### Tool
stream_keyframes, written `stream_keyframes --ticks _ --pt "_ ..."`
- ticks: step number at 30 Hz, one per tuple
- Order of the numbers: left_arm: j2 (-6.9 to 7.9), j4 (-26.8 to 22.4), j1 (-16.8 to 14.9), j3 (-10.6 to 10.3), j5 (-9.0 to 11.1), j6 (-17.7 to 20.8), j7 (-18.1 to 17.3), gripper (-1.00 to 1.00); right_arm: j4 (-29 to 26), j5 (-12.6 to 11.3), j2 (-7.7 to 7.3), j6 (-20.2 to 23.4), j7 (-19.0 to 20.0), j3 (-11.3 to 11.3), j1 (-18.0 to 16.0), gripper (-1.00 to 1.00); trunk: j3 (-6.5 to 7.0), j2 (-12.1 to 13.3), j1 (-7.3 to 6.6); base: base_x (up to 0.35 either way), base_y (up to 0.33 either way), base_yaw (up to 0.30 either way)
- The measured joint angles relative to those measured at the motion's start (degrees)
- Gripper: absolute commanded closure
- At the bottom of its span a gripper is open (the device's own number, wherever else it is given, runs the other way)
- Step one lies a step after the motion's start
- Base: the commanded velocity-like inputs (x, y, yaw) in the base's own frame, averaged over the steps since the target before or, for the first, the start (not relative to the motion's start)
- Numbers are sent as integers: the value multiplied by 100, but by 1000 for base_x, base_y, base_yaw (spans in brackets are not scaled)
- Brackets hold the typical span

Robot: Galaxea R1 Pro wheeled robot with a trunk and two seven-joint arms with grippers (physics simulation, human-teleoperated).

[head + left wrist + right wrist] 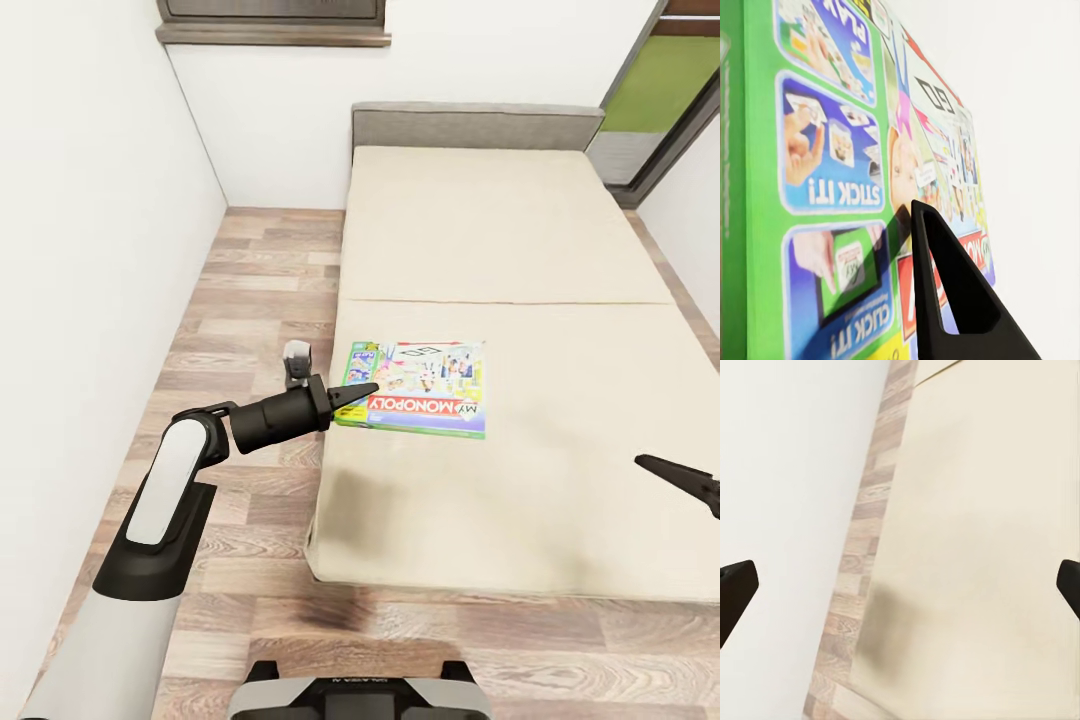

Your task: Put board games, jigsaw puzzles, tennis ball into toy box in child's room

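One Monopoly box [414, 388] lies flat near the bed's [520, 480] left edge; left gripper [362, 391] reaches over its corner, grip unclear; right gripper [900, 589] hangs spread wide over bare cover

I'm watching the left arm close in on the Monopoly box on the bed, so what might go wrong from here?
1. The left gripper meets the Monopoly box at its green edge, near the bed's side; a push could slide the flat box instead of gripping it.
2. The box lies flat on the soft cover, so a finger may fail to get under it.
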Motion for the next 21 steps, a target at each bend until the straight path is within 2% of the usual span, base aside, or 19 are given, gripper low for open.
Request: stream_keyframes --ticks 3,6,12,14,18,20,21 --pt "-1 0 0 0 6 0 -1 100 0 49 -27 34 0 -64 2 -100 54 120 -66 0 0 0" --pt "2 0 0 0 11 0 -4 100 0 90 -40 163 -12 -298 3 -100 108 241 -132 0 0 0" --pt "0 0 0 0 16 1 -1 100 0 174 -75 422 -123 -536 -50 -100 216 482 -264 0 0 0" --pt "-1 0 0 0 23 1 -3 100 1 295 -52 603 -526 -631 -90 -100 252 562 -308 0 0 0" --pt "-1 0 0 0 25 0 -5 100 -1 371 -9 728 -1263 -688 -120 -100 323 722 -396 0 0 0" --pt "-1 0 0 0 25 0 -5 100 -3 374 10 745 -1415 -699 -126 -100 359 803 -440 0 0 0" --pt "-1 0 0 0 26 2 -6 100 -4 386 49 768 -1609 -713 -134 -100 377 843 -462 0 0 0"
